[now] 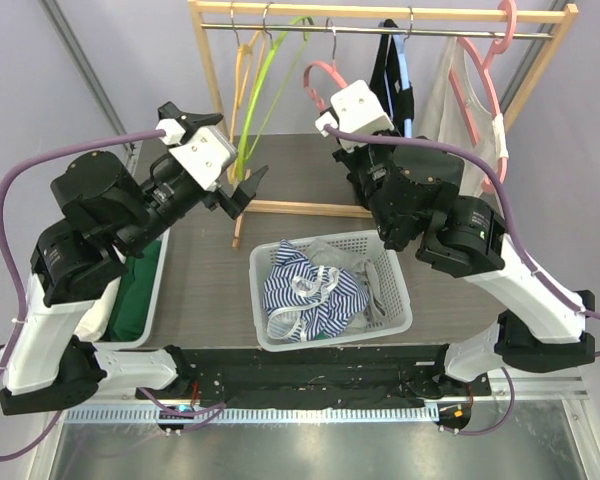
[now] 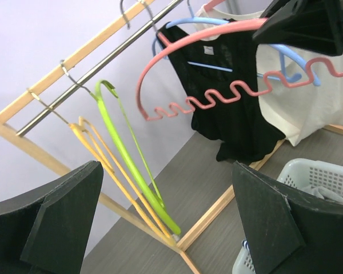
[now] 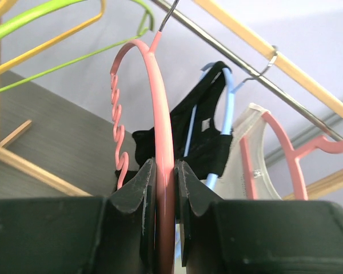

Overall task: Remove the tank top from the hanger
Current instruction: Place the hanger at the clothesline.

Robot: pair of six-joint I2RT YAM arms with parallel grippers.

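My right gripper [image 3: 164, 171] is shut on the smooth shoulder arm of a bare pink hanger [image 3: 160, 85] that hangs by its hook from the rack's metal rail [image 1: 380, 30]. Just behind it a black tank top [image 3: 206, 148] hangs on a blue hanger [image 3: 226, 103]. Further right a cream tank top [image 3: 254, 171] hangs on another pink hanger [image 3: 286, 148]. My left gripper [image 2: 166, 171] stands wide open and holds nothing, left of the held pink hanger [image 2: 217, 97] and the black tank top [image 2: 234, 114].
Bare green [image 2: 126, 154] and orange [image 2: 103, 160] hangers hang at the rack's left end. A white basket [image 1: 330, 335] with striped and other clothes sits near the table's front. A white bin [image 1: 160, 285] with green cloth stands at the left. The wooden rack base [image 1: 300, 209] crosses the table.
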